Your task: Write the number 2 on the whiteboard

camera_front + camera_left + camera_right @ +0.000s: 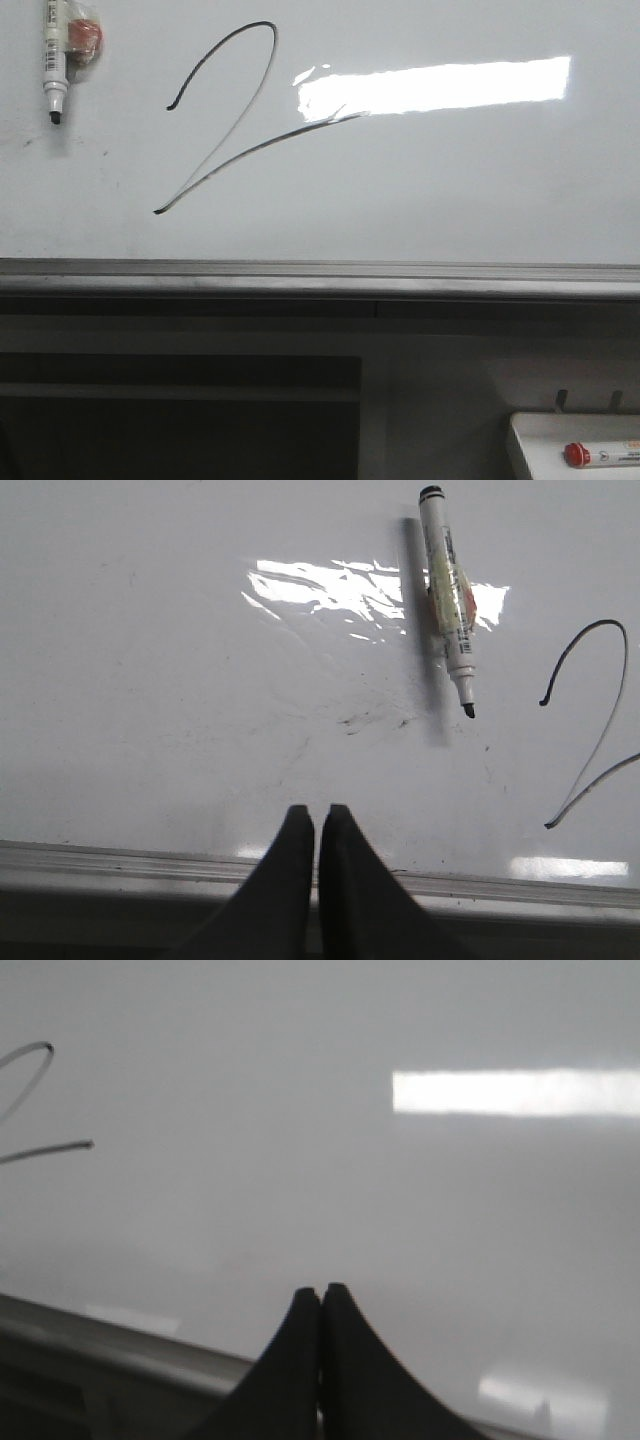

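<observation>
Number 2 (232, 120) stands drawn in thin black line on the whiteboard (480, 190), toward the board's left part in the front view, above the grey edge rail (320, 278). Its hooked curve starts at a small dark blob, arches over, runs down a long faint diagonal to a sharp corner close above the rail, then sends a slanted tail up toward the bright rectangular glare (435, 85), the tail's end touching the glare's lower left corner. Beside the hook, on the side away from the glare, an uncapped marker (54, 60) lies on the board with its dark tip pointing toward the rail, and a small reddish object (84, 39) sits against its barrel. A few faint dark smudges (375, 720) mark the board between the marker tip and the rail. Below the rail, a small white tray (530, 440) holds a red-capped marker (600, 455).

Left gripper (317, 815) hangs just over the rail with its two dark fingers pressed together and nothing between them, well apart from the marker. Right gripper (321, 1292) sits likewise over the rail with its fingers closed on nothing, the tail of the 2 off to one side
</observation>
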`<control>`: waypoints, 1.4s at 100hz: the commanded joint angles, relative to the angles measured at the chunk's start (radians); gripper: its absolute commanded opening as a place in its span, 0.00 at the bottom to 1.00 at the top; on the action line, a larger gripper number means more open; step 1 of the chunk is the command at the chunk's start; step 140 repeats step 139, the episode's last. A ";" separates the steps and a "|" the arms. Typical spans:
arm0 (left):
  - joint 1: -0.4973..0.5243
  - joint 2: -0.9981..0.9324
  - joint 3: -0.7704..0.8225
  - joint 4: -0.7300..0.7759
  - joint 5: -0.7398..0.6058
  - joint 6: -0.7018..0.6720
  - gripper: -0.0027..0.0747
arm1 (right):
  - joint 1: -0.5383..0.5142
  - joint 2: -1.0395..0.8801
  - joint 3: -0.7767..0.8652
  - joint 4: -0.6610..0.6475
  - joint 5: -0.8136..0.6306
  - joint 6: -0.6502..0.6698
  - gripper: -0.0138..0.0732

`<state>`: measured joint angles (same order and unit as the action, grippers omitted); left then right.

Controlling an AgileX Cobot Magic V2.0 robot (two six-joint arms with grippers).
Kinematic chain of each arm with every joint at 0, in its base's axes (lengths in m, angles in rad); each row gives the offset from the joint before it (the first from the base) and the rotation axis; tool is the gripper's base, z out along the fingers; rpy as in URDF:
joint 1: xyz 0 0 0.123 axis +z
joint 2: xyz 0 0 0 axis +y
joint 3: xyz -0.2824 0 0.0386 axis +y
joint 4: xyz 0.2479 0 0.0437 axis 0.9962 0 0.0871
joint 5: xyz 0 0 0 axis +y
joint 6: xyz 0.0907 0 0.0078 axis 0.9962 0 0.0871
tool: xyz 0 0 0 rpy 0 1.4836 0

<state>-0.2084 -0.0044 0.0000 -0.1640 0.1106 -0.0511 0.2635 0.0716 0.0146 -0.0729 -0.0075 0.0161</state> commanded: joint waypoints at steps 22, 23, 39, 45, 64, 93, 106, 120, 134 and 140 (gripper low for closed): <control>0.003 -0.023 0.011 0.000 -0.072 -0.010 0.01 | -0.034 -0.102 0.024 -0.045 0.292 0.066 0.08; 0.003 -0.023 0.011 0.000 -0.072 -0.010 0.01 | -0.034 -0.102 0.024 -0.045 0.298 0.066 0.08; 0.003 -0.023 0.011 0.000 -0.072 -0.010 0.01 | -0.034 -0.102 0.024 -0.045 0.316 0.064 0.08; 0.003 -0.023 0.011 0.000 -0.072 -0.010 0.01 | -0.034 -0.102 0.024 -0.045 0.314 0.064 0.08; 0.003 -0.023 0.011 0.000 -0.072 -0.010 0.01 | -0.034 -0.102 0.024 -0.045 0.314 0.064 0.08; 0.003 -0.023 0.011 0.000 -0.072 -0.010 0.01 | -0.034 -0.102 0.024 -0.045 0.308 0.064 0.08; 0.003 -0.023 0.011 0.000 -0.072 -0.010 0.01 | -0.034 -0.102 0.024 -0.045 0.308 0.064 0.08; 0.003 -0.023 0.011 0.000 -0.072 -0.010 0.01 | -0.034 -0.102 0.024 -0.045 0.308 0.064 0.08; 0.003 -0.023 0.011 0.000 -0.072 -0.010 0.01 | -0.034 -0.102 0.024 -0.045 0.308 0.064 0.08; 0.003 -0.023 0.011 0.000 -0.072 -0.010 0.01 | -0.034 -0.102 0.024 -0.045 0.308 0.064 0.08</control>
